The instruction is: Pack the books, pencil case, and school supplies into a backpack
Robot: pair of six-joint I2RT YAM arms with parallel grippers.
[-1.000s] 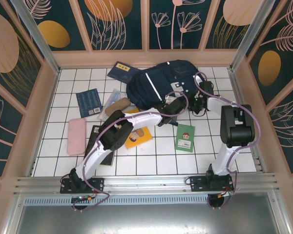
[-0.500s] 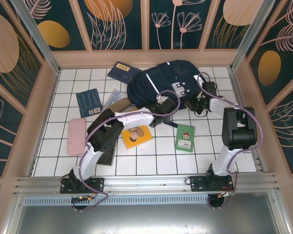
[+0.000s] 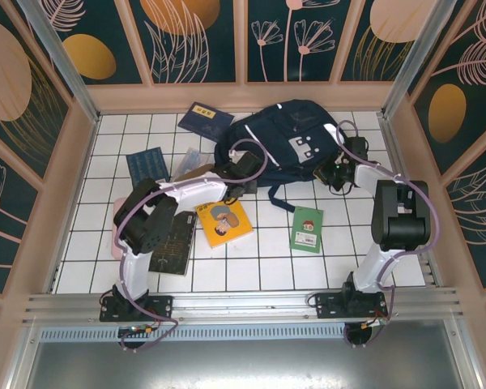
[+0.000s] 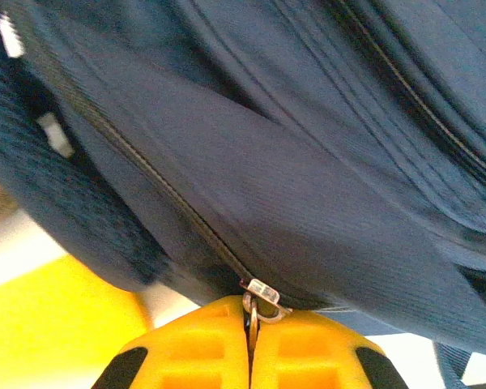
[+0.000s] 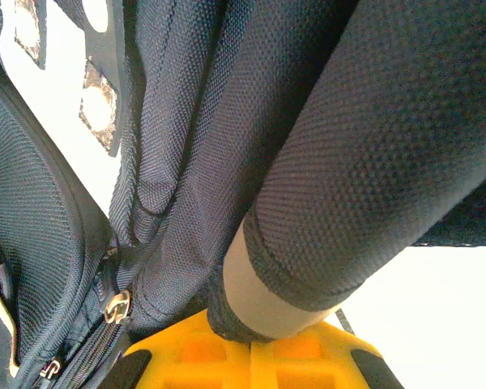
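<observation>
One zipper pull (image 4: pixel 264 292) half-hidden in left gripper (image 4: pixel 249 322)

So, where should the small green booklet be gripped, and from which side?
The green booklet lies flat on the tiled table, apart from other things. Probably pinch its right long edge, coming in low from the side of the right arm: the bare tiles there leave room to lever that thin edge up.

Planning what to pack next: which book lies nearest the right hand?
The small green booklet, alone in front of the backpack; the yellow-orange book and the rest lie further left.
</observation>
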